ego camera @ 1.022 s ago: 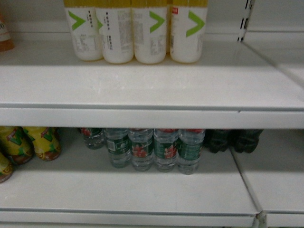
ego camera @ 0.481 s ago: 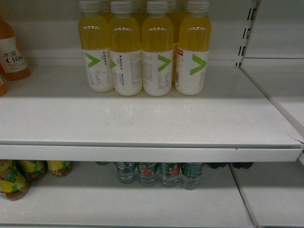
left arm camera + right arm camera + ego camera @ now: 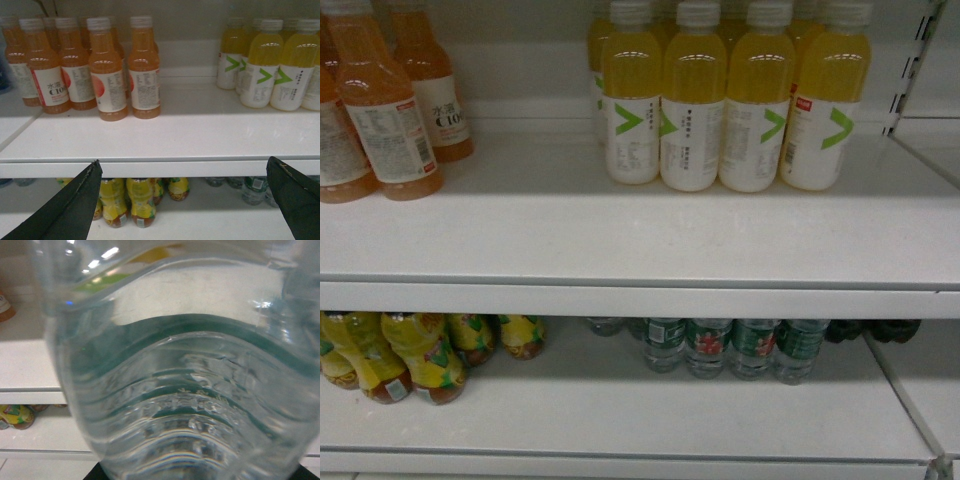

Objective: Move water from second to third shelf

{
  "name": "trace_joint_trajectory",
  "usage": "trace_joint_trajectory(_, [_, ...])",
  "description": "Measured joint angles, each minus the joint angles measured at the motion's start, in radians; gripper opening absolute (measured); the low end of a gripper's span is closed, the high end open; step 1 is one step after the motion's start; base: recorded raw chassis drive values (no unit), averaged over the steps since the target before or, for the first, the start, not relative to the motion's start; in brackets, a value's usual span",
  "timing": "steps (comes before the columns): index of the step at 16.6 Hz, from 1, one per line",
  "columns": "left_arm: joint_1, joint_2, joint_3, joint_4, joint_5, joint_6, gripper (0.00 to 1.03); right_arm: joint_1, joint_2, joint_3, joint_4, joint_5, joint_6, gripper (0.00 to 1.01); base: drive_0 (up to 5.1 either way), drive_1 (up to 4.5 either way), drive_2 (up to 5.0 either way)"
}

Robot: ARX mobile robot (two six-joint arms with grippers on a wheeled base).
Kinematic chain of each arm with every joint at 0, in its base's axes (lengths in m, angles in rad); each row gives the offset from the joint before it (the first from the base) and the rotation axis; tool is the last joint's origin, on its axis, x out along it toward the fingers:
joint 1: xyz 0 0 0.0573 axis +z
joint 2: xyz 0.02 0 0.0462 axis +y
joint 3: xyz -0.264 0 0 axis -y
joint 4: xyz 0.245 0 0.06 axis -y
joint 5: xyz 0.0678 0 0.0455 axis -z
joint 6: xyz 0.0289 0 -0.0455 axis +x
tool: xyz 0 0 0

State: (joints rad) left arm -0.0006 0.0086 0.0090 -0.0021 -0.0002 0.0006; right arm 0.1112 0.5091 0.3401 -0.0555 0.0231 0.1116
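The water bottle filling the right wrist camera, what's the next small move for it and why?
Probably carry the water bottle forward over the bare front of the upper shelf. It fills the right wrist view close up, so the right end effector seems to hold it, though its fingers are hidden. That shelf has open space left of the yellow drink bottles. The left end effector is open.

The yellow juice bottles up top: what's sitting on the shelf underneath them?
Water bottles with green labels; beside them, dark bottles and yellow-labelled bottles. The shelf edge hides their tops.

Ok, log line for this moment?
right gripper: water bottle fills its view, grip unseen | left gripper: open, empty | upper shelf: bare front
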Motion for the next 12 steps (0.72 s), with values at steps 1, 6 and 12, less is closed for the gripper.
trace_joint_trajectory(1, [0.0, 0.0, 0.0, -0.002, 0.0, 0.0, 0.98, 0.0, 0.0, 0.0, 0.002, 0.0, 0.0, 0.39, 0.0, 0.0, 0.0])
trace_joint_trajectory(6, [0.0, 0.0, 0.0, -0.001, 0.0, 0.0, 0.98, 0.0, 0.0, 0.0, 0.0, 0.0, 0.0, 0.39, -1.0, 0.5, 0.5])
trace_joint_trajectory(12, [0.0, 0.0, 0.0, -0.002, 0.0, 0.0, 0.98, 0.0, 0.0, 0.0, -0.004, 0.0, 0.0, 0.39, -4.8, 2.54, 2.5])
